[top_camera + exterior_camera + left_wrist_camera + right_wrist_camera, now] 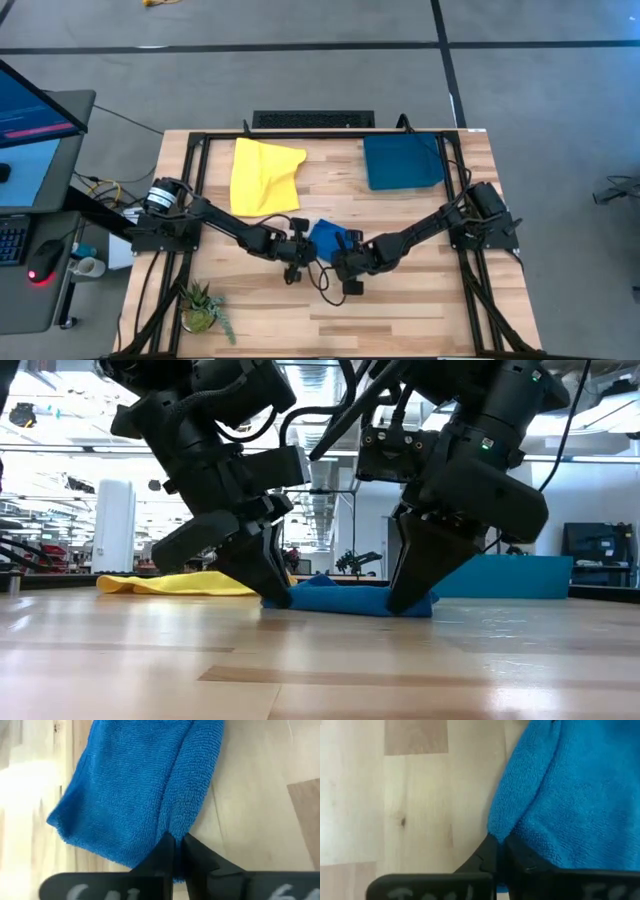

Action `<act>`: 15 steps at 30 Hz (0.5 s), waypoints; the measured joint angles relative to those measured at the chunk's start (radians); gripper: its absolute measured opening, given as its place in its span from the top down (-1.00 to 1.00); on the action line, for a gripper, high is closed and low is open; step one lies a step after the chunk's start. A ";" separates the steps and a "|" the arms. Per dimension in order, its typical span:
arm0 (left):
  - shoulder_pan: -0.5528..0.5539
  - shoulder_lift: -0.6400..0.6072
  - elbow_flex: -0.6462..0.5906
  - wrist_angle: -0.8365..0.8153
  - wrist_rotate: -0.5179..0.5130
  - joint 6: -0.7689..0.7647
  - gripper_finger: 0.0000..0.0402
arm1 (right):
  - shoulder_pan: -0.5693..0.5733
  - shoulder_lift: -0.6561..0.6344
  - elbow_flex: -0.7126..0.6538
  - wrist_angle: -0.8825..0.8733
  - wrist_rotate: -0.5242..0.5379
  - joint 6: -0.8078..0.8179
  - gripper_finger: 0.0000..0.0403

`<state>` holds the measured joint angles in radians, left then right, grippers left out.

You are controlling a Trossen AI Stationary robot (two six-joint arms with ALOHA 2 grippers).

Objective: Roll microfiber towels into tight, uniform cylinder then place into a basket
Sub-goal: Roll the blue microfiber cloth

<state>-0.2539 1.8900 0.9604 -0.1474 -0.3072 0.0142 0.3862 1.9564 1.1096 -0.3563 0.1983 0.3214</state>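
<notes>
- Both arms meet at the middle of the worktop (400,320), down on the blue towel (327,238).
- Left end effector (175,842): fingers pressed together, pinching one near corner of the blue towel's edge.
- Right end effector (497,845): fingers pressed together too, pinching the other corner of that edge.
- The blue towel lies folded and bunched, flat on the wood between the two end effectors; it is not yet a cylinder.
- Step in hand, as I judge it: you've got the edge gripped and the roll is about to start.
- Next move calls for lifting both corners evenly and turning them over the towel's body, keeping the two sides level so the roll stays tight.
- Yellow towel (262,175) lies crumpled at the far left of the worktop, well apart and unrolled.
- Basket (402,162) sits at the far right, nothing visible in it.
- Small potted plant (203,305) at the near left corner, out of the path.
- Watch the loose cables hanging near the two wrists; with the arms this close they could snag or bump.
</notes>
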 joint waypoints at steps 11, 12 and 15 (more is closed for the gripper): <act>0.022 -0.008 0.003 0.016 0.497 -0.312 0.92 | -0.026 -0.020 -0.001 0.067 -0.381 0.074 0.93; 0.023 -0.006 0.003 0.026 0.555 -0.338 0.92 | -0.029 -0.018 -0.002 0.089 -0.434 0.075 0.91; 0.022 -0.003 0.003 0.044 0.674 -0.395 0.91 | -0.041 -0.014 -0.004 0.150 -0.560 0.075 0.89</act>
<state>-0.2321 1.8866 0.9638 -0.1033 0.3669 -0.3803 0.3450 1.9423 1.1061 -0.2063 -0.3617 0.3962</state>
